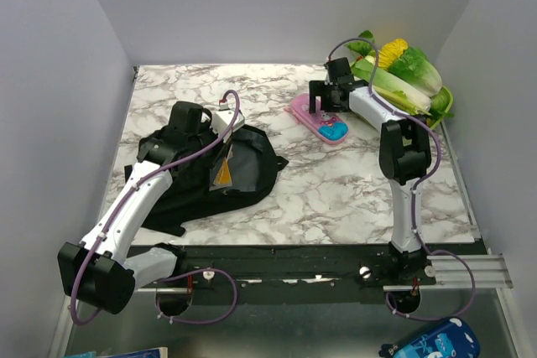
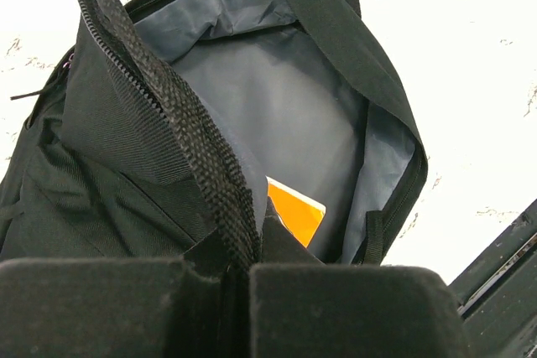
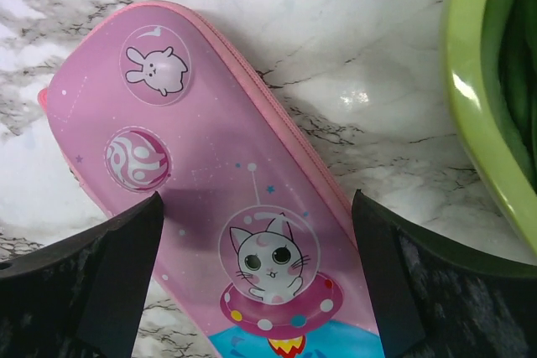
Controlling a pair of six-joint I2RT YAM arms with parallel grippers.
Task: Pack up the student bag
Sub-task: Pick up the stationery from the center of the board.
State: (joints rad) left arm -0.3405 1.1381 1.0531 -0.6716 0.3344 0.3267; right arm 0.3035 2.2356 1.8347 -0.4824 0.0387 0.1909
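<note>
Left gripper (image 2: 239,272) pinches the zipper edge of the student bag (image 2: 109,165); its wrist view reveals an orange booklet (image 2: 295,211), perhaps, inside. Right gripper (image 3: 256,207) gapes astride the cat-printed pink case (image 3: 210,165).

The left gripper (image 2: 239,278) is clamped on the zippered edge (image 2: 180,123) of the student bag (image 2: 92,199), holding it open; an orange item (image 2: 295,210) lies inside, just beyond the fingertips.
</note>
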